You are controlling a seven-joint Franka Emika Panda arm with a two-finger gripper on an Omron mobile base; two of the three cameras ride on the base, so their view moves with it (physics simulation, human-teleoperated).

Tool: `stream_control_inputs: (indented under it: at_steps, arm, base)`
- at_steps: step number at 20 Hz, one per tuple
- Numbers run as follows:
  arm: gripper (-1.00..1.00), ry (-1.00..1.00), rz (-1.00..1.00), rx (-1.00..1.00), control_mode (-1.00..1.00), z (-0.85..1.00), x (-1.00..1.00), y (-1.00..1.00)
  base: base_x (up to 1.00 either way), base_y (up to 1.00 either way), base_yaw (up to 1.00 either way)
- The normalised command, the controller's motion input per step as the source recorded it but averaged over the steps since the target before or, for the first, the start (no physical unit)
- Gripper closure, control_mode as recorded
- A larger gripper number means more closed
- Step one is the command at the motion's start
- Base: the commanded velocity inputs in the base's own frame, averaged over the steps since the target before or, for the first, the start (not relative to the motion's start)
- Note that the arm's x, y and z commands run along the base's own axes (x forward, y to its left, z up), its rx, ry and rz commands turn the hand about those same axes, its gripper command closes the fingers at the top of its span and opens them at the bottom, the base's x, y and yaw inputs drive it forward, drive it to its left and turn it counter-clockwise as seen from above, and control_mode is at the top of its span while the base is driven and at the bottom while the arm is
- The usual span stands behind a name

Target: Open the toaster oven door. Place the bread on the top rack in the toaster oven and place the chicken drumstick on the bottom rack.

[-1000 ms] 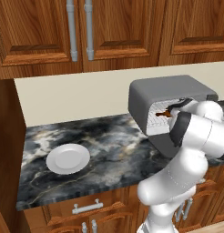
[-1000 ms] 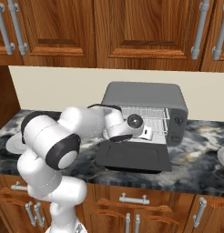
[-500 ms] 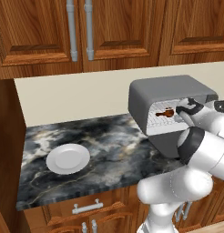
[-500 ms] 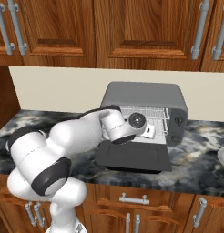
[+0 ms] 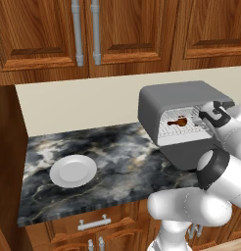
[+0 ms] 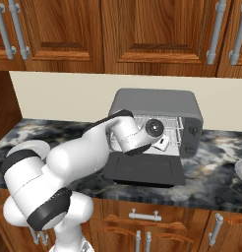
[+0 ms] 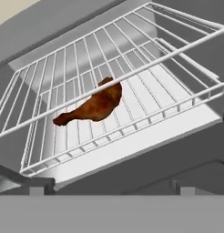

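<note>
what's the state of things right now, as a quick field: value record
oven: on the counter, dark grey
door: open, folded down flat in front of the oven
drumstick: lying on the bottom rack, inside the oven
top rack: bare where it shows
bread: not spotted
gripper: open, at the oven mouth, holding nothing
plate: white, on the counter left of the oven
</note>
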Motion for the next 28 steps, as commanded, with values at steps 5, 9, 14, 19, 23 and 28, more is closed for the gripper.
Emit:
stream_control_inputs:
  at_steps: [5, 9, 14, 19, 23, 28]
  arm:
    - [-1.0, -0.08, -0.01, 0.15, -1.0, 0.19, -0.05, -0.03]
    - [-1.0, -0.11, 0.0, 0.08, -1.0, 0.1, 0.0, 0.0]
    - [-1.0, -0.13, 0.0, 0.01, -1.0, 0.01, 0.0, -0.07]
    - [-1.0, -0.05, 0.0, 0.0, -1.0, 0.01, 0.0, -0.01]
    - [-1.0, -0.01, 0.0, 0.0, -1.0, 0.12, 0.0, 0.0]
    - [-1.0, 0.0, 0.0, 0.08, -1.0, 0.15, 0.0, 0.0]
  base:
    - [0.0, 0.0, 0.0]
    - [0.0, 0.0, 0.0]
    - [0.0, 0.0, 0.0]
    - [0.0, 0.0, 0.0]
    - [0.0, 0.0, 0.0]
    - [0.0, 0.0, 0.0]
